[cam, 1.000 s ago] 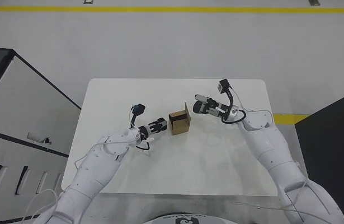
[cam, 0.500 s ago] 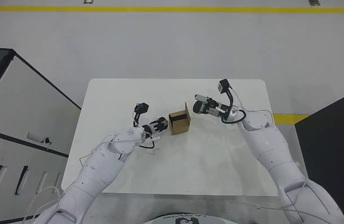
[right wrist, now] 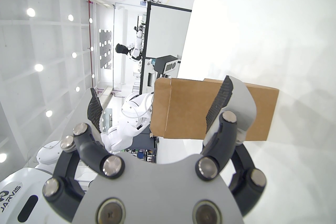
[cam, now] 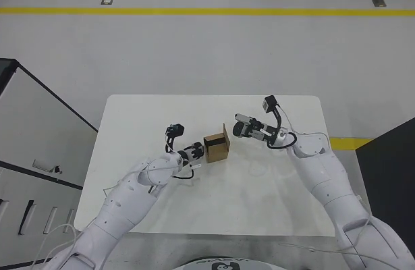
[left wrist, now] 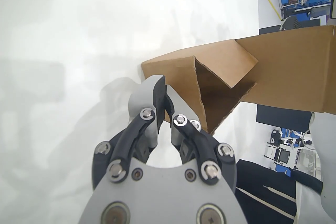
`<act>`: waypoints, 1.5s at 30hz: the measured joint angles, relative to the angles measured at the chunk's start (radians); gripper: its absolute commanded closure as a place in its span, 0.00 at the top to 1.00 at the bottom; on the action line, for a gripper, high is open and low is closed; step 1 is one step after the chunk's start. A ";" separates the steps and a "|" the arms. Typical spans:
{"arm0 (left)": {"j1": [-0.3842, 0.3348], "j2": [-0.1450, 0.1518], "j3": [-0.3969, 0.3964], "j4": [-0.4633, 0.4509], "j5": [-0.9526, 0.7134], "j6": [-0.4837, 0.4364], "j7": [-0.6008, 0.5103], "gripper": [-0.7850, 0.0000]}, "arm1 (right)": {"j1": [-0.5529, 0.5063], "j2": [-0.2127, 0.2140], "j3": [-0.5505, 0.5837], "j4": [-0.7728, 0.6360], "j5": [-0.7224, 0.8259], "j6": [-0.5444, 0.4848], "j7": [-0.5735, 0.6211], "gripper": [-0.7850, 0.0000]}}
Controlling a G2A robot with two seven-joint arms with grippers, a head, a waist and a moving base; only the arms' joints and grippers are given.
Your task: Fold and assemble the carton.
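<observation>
Carton judged light, thin and crease-prone, best gripped at a flap edge; left gripper closed at its side wall, right gripper open alongside.

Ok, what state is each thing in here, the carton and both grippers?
carton: standing on the table, partly assembled, end flaps not yet folded shut, one flap raised.
left gripper: fingers shut, tips at the carton's left side wall.
right gripper: fingers open, beside the carton's raised flap, gripping nothing.
</observation>
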 measured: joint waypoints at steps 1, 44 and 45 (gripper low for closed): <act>0.000 0.000 0.000 0.000 0.001 -0.001 0.000 0.00 | 0.000 0.000 0.000 0.000 0.000 0.000 0.000 1.00; 0.000 0.000 0.000 0.000 0.001 -0.001 0.000 0.00 | 0.139 0.048 -0.023 -0.187 -0.305 0.402 0.350 1.00; 0.000 0.000 0.000 0.000 0.001 -0.001 0.000 0.00 | 0.136 0.048 -0.023 -0.191 -0.312 0.403 0.343 1.00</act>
